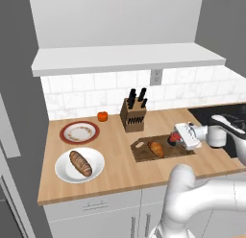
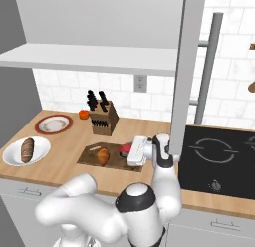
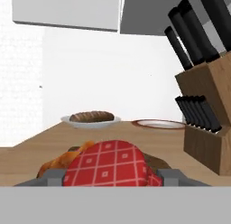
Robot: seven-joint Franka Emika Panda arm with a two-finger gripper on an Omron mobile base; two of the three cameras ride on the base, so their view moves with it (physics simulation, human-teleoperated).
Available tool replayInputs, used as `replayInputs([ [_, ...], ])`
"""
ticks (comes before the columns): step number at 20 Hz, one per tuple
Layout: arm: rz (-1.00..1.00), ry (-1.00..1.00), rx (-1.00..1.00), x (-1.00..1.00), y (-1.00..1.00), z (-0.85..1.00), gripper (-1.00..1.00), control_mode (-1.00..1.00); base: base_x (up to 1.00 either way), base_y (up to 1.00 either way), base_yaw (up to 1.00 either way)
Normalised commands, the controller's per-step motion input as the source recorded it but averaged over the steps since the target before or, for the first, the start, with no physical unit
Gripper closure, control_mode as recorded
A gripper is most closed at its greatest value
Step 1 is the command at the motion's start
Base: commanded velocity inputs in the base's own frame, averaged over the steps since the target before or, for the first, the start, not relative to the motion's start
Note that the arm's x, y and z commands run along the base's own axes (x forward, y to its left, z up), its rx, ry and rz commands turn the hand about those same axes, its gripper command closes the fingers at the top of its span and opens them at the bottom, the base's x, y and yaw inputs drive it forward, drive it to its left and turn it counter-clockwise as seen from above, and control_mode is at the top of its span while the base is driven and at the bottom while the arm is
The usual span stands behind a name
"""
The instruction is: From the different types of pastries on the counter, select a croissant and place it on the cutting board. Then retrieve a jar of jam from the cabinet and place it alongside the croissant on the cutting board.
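The arm reaches sideways and low over the right end of the cutting board [image 1: 163,149], its gripper [image 1: 176,137] held level so that the jar of jam [image 1: 173,139] can meet the wood upright. The fingers [image 3: 53,177] flank the jar on both sides and appear clenched on it; in the hand view its red checked top sits squarely between them. Whether the jar's base already touches the board cannot be told. The croissant [image 1: 156,148] lies near the middle of the board, just beside the jar, which suits the task's call to set the two alongside each other. The board lies near the surface's [image 1: 115,165] front edge, in front of the knife block [image 1: 132,116]. The loaf [image 1: 80,163] rests on a white plate [image 1: 62,170] toward the front left corner. My judgement: the placing is almost done, with release remaining.
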Motion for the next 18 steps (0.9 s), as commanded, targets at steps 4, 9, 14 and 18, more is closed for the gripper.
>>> replayInputs([
  [4, 0.0, 0.0, 0.0, 0.46, -0.23, -0.39, 1.0, -1.0, 0.0, 0.0, 0.0],
  [9, 0.0, 0.0, -0.03, 0.18, -0.06, -0.33, 1.0, -1.0, 0.0, 0.0, 0.0],
  [14, 0.0, -0.09, -0.15, -0.19, 0.0, -0.22, 1.0, -1.0, 0.0, 0.0, 0.0],
  [18, 0.0, -0.04, -0.1, -0.17, 0.0, -0.08, -1.0, -1.0, 0.0, 0.0, 0.0],
])
